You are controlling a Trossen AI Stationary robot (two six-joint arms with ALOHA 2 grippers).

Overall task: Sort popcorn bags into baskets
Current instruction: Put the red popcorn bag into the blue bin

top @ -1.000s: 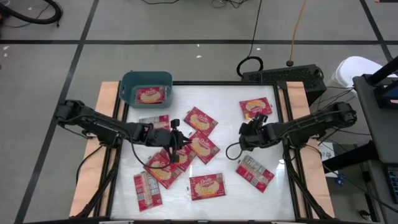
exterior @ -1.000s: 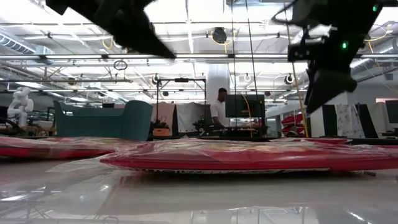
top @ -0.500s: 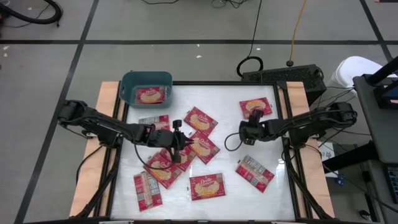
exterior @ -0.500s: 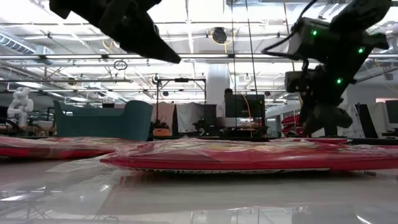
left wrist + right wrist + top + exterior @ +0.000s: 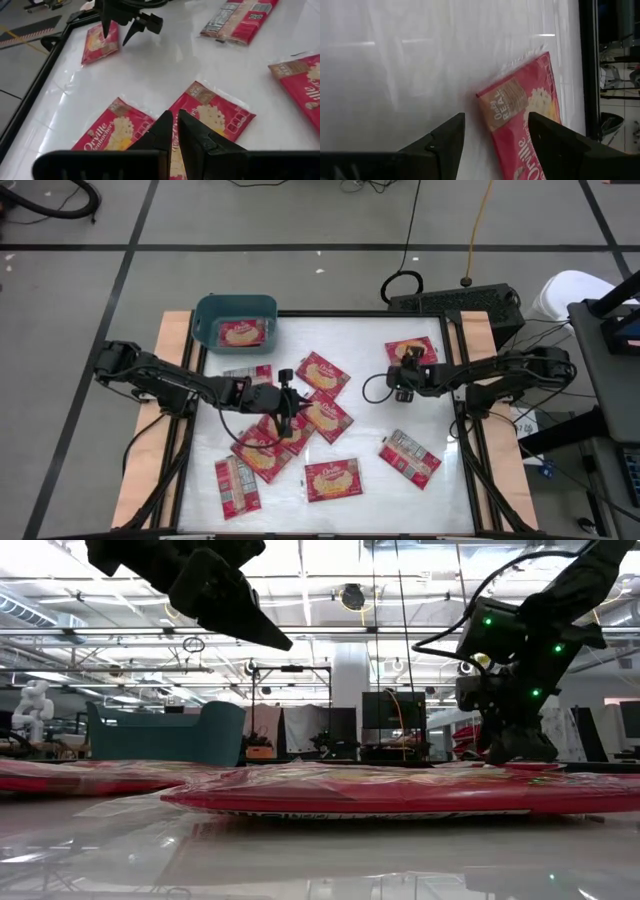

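One flat red rectangular popcorn packet (image 5: pixel 243 334) with a yellow popcorn picture lies inside the teal-blue plastic tub (image 5: pixel 207 308) with rounded corners, at the far left corner of the worktop — sorted so far, as far as the pictures show. Roughly nine more packets remain loose on the worktop, so most of the task is left.

Loose stock:
- one packet (image 5: pixel 411 350) alone near the far right corner, face up;
- a cluster of about five around the centre, some overlapping, among them one (image 5: pixel 322 371) towards the far side;
- one (image 5: pixel 334 479) at the near centre;
- one pale-backed packet (image 5: pixel 236 486) at the near left;
- one (image 5: pixel 408 457) at the near right, also showing its printed back.

Right gripper (image 5: pixel 407 370): low over the near edge of the far right packet, fingers (image 5: pixel 445 137) half open with the packet's corner between them, nothing held. By my reading, this packet is the next pick.

Left gripper (image 5: pixel 291 413): above the central cluster, fingers (image 5: pixel 165 125) closed together and empty.

Surface: glossy white worktop (image 5: pixel 365 415) in a black frame, pale wooden boards at both sides, strongly reflective in the low view.

Room: grey tiled floor with cables and a black unit beyond the worktop's far edge; the low view shows an open hall with ceiling trusses, strip lights and monitors well behind the tub.
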